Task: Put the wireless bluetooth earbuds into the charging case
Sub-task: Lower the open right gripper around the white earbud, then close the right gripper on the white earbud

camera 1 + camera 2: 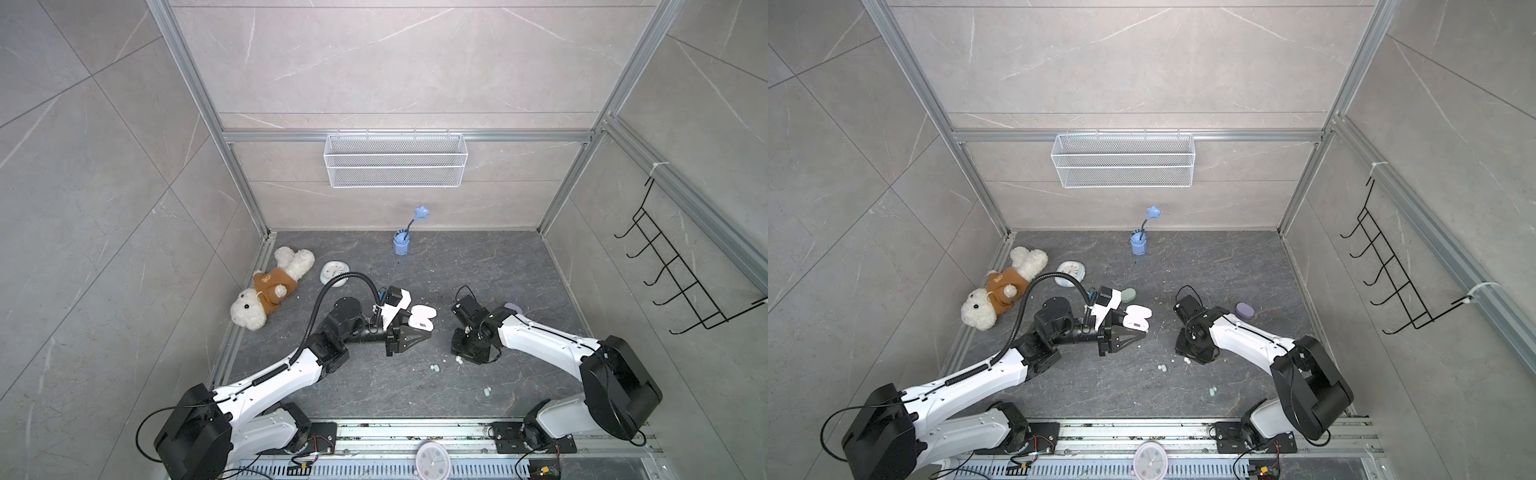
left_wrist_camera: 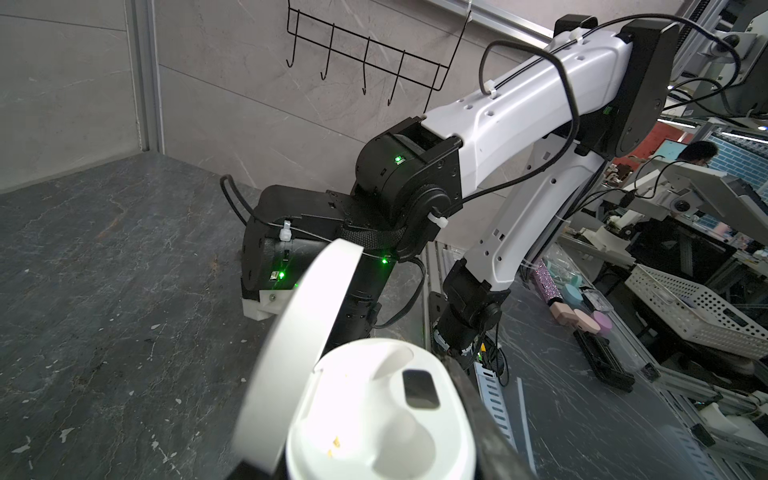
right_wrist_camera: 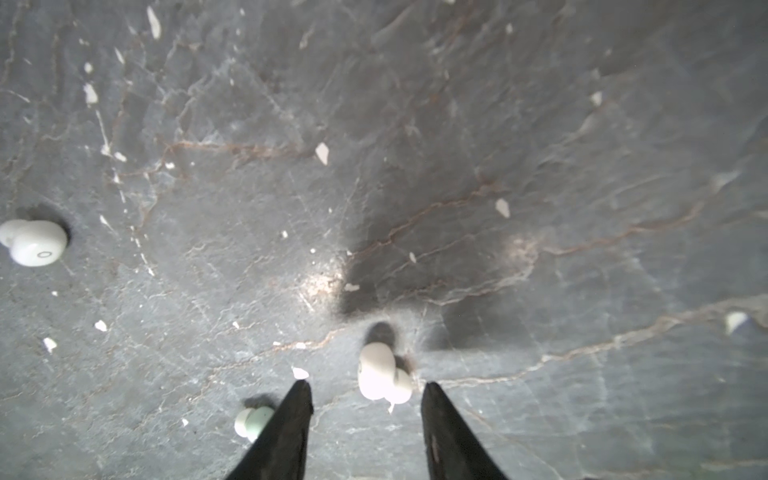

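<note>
No bud seated: left gripper (image 1: 420, 326) clamps the open, empty charging case (image 2: 374, 415); right gripper (image 3: 368, 387)'s parted jaws straddle a white earbud (image 3: 380, 376).

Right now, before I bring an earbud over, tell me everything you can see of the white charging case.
The white charging case looks like glossy, rounded plastic. Its lid stands hinged open, showing two empty moulded wells with a small dark rectangle between them. The left claw is shut on its body, holding it near the middle of the workspace with the opening facing up. Nothing else touches it.
</note>
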Tool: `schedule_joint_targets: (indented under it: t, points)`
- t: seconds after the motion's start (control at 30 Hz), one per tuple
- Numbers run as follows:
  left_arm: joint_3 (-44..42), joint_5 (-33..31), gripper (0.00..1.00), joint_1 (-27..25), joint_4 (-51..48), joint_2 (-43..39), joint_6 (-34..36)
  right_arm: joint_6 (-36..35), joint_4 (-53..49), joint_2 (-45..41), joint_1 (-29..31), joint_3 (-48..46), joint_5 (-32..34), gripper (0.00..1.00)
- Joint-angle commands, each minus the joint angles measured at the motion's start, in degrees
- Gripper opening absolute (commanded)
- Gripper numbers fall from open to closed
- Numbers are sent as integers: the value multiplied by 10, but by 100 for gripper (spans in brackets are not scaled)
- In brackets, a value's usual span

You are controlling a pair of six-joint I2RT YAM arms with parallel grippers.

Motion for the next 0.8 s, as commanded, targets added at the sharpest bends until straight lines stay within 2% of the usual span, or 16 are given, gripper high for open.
schedule_joint_targets:
  t: [0.0,0.27,0.77]
  points:
    - [15,2,19,-2,18,-16,13,12,-15,15,2,15,19,44]
    - [14,1,19,-2,15,-18,14,-18,-31,35,1,42,11,35]
    - [15,-1,19,-2,11,-18,15,-42,-39,49,-19,41,-14,35]
